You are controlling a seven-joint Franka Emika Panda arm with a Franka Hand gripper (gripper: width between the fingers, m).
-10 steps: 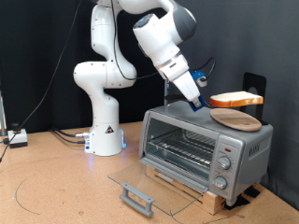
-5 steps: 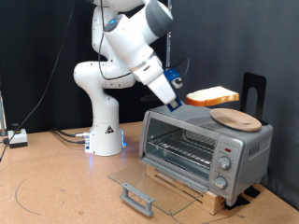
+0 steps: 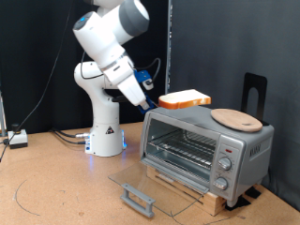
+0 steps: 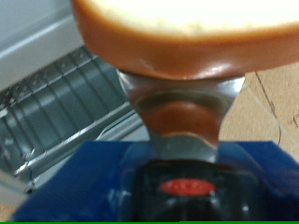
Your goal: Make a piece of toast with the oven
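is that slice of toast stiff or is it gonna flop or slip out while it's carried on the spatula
Probably stiff: the piece of toast lies level on a spatula held by the claw, without sagging. Likely light, since a spatula carries it. Slipping seems possible: in the wrist view the bread just rests on the spatula's blade, above the oven with its door open.

Flat squarish slice of bread [image 3: 184, 97]: pale tan face, golden-brown crust. Small boxy toaster oven [image 3: 207, 147]: silver metal, glass door, grey wire rack, red dot on panel. Round wooden plate [image 3: 236, 118]: light tan. Robot arm [image 3: 105, 70]: white; two-finger gripper [image 4: 184, 110]: blue fingers, holding a spatula: silver blade, black handle with red mark. Tabletop [image 3: 56, 187]: brown.
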